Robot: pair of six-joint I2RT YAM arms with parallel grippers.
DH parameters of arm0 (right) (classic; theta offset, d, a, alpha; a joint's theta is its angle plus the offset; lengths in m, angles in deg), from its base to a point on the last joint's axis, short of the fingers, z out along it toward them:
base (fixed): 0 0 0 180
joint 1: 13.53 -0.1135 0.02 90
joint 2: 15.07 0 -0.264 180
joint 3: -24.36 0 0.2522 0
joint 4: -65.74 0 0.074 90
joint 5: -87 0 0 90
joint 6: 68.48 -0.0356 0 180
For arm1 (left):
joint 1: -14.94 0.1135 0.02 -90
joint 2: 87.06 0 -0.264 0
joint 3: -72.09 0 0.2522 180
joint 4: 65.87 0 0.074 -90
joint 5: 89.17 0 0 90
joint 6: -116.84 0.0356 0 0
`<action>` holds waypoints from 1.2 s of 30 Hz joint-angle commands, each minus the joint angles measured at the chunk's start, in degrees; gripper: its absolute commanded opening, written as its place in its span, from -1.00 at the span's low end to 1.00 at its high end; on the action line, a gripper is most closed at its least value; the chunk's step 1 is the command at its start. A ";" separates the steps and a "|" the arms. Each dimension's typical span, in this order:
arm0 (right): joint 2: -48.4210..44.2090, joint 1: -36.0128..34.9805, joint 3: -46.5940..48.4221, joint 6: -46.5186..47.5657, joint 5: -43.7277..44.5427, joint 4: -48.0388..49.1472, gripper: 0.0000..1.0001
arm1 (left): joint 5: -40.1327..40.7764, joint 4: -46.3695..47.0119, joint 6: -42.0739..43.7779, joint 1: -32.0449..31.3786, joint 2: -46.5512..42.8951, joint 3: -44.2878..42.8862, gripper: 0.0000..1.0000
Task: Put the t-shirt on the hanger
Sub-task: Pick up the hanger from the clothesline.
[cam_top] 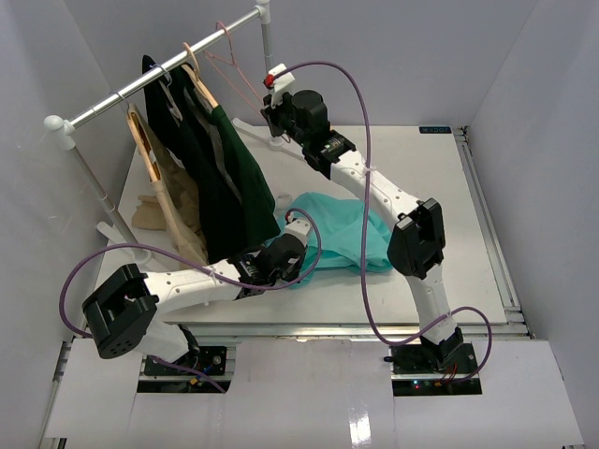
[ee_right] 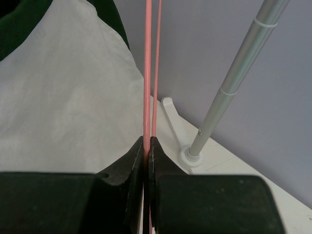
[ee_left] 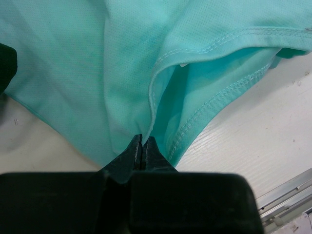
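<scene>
Left gripper [ee_left: 142,145] I see pinched on the t-shirt [ee_left: 87,73] hem over the white table [ee_left: 243,141]; right gripper [ee_right: 146,144] clamps the hanger [ee_right: 147,68] wire against the grey wall [ee_right: 219,39].

The white table [cam_top: 449,187] carries the teal t-shirt [cam_top: 342,234], which lies crumpled around its middle, reaching toward the near edge. A clothes rack's white foot [ee_right: 187,157] stands on the far left part.

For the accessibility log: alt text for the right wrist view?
The right gripper is shut on the pink hanger, whose two wires run straight up the frame. Behind: white table, dark green garment top left, metal rack pole right.
</scene>
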 commanded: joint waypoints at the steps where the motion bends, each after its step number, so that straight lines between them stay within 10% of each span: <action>1: -3.47 0.13 1.93 3.20 1.07 6.54 -0.85 | 1.09 0.00 -0.53 0.34 -3.01 0.60 -1.00; 26: -16.62 0.30 -15.68 9.11 6.06 11.78 -0.85 | 1.56 0.05 -0.53 0.33 -1.90 0.27 -1.00; 36: -34.80 0.59 -41.21 7.91 13.39 8.72 -0.85 | 0.90 0.16 -0.81 0.71 -1.22 -0.66 -1.00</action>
